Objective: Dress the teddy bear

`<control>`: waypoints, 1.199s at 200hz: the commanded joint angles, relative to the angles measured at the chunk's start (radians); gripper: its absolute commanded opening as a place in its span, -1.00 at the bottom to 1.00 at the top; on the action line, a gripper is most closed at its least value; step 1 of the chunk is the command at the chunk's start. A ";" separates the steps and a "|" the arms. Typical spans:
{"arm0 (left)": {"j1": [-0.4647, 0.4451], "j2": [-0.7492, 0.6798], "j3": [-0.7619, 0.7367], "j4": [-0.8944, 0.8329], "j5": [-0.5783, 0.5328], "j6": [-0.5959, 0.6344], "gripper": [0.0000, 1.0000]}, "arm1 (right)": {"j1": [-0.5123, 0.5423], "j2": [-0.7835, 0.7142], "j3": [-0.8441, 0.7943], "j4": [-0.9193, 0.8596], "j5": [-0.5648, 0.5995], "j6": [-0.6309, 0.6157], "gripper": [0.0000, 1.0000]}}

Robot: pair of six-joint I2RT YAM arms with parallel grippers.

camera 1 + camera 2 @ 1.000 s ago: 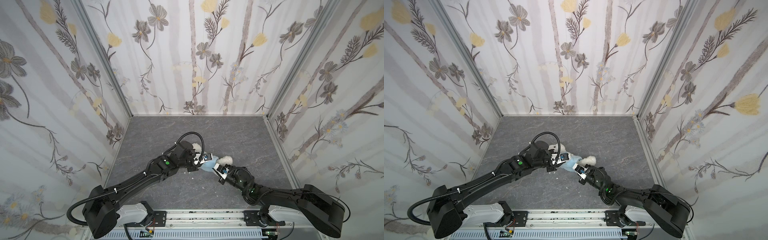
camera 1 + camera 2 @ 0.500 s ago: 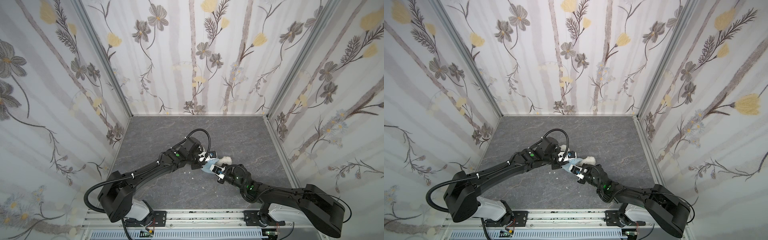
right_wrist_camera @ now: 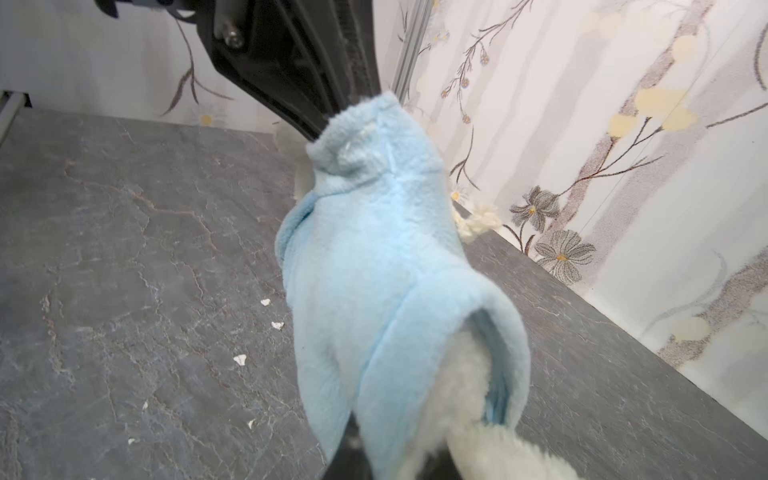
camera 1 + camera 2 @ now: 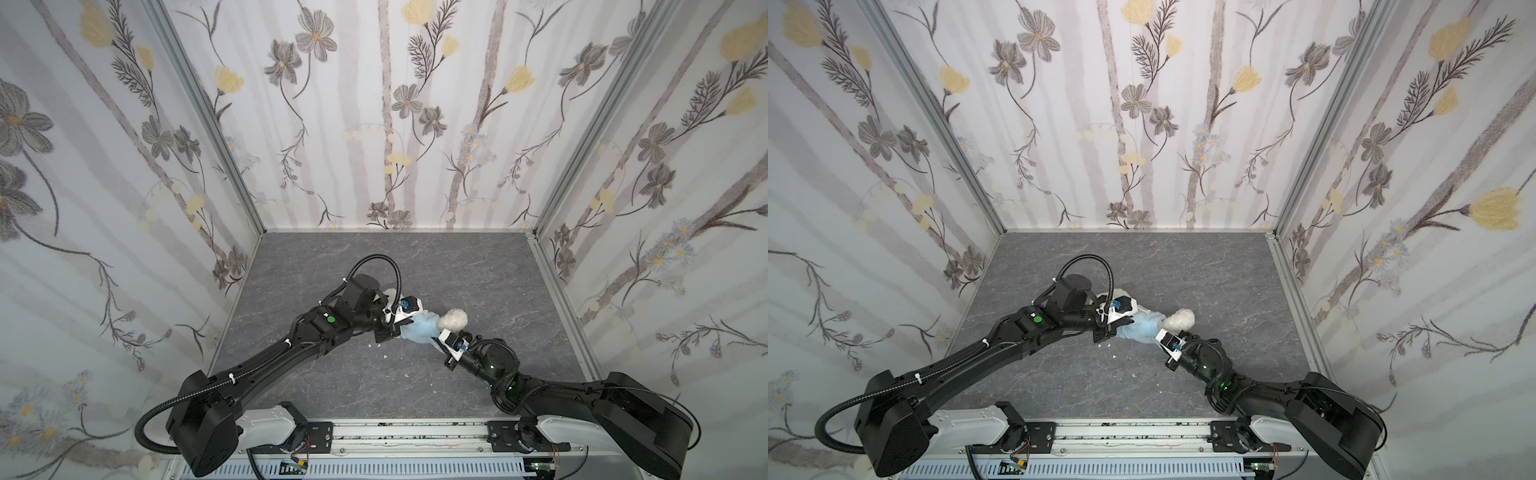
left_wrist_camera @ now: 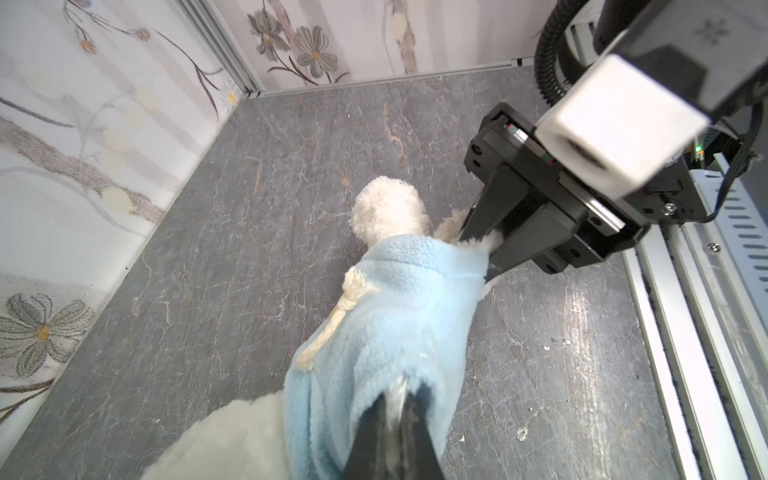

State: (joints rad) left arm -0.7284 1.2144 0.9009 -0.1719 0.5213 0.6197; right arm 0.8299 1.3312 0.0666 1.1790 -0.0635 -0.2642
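The teddy bear (image 4: 454, 320) (image 4: 1179, 320) lies mid-floor, its white fluffy body partly inside a light-blue hoodie (image 4: 419, 329) (image 5: 386, 324). My left gripper (image 4: 401, 326) (image 5: 397, 388) is shut on one end of the hoodie, the fleece folded over its fingertips. From the opposite side my right gripper (image 4: 436, 338) (image 3: 374, 440) is shut on the hoodie's hem, with white fur (image 3: 478, 415) bulging beside it. In the left wrist view the right gripper (image 5: 484, 245) pinches fleece and fur together. The bear's face is hidden.
Grey stone-patterned floor (image 4: 415, 266) is boxed by floral walls (image 4: 395, 124) on three sides, with a metal rail (image 4: 407, 432) along the front. Small white fluff bits (image 4: 384, 356) (image 3: 239, 359) lie near the bear. A cream drawstring (image 5: 332, 328) hangs from the hoodie.
My left gripper's jaws have closed onto the hoodie, and the left arm has shifted its pose. The right gripper keeps its grip and has barely moved.
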 commanded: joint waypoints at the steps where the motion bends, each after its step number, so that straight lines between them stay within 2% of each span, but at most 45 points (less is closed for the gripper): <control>1: 0.025 -0.042 -0.034 0.094 0.045 -0.057 -1.00 | -0.003 -0.011 -0.017 0.169 0.086 0.132 -1.00; 53: 0.077 -0.129 -0.139 0.256 0.089 -0.176 -1.00 | -0.003 -0.013 -0.030 0.187 0.138 0.183 -1.00; 88: 0.107 -0.174 -0.230 0.470 0.164 -0.341 -1.00 | -0.003 0.049 -0.027 0.258 0.140 0.251 -1.00; 127: 0.107 -0.184 -0.248 0.484 0.190 -0.378 -1.00 | -0.003 0.143 -0.025 0.377 0.117 0.297 -1.00; 156: 0.118 -0.203 -0.274 0.569 0.256 -0.467 -1.00 | -0.002 0.182 -0.015 0.381 0.112 0.301 -1.00; 160: 0.118 -0.205 -0.273 0.573 0.259 -0.477 -1.00 | -0.033 0.185 -0.010 0.373 0.112 0.301 -1.00; 194: 0.121 -0.225 -0.271 0.606 0.287 -0.526 -1.00 | -0.065 0.221 0.007 0.357 0.066 0.303 -1.00; 206: 0.117 -0.222 -0.260 0.587 0.273 -0.511 -1.00 | -0.068 0.211 0.019 0.331 0.050 0.288 -1.00; 224: 0.099 -0.203 -0.212 0.443 0.161 -0.394 -1.00 | -0.062 0.161 0.050 0.219 0.032 0.252 -1.00; 233: 0.086 -0.188 -0.179 0.361 0.108 -0.331 -0.78 | -0.060 0.134 0.058 0.176 0.029 0.229 -1.00; 240: 0.080 -0.185 -0.166 0.322 0.065 -0.292 -0.67 | -0.059 0.113 0.065 0.132 0.026 0.209 -1.00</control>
State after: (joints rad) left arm -0.6312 1.0126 0.6846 0.2932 0.7223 0.1783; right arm 0.7662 1.4956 0.1040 1.4048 -0.0422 0.0021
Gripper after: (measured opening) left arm 0.061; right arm 0.092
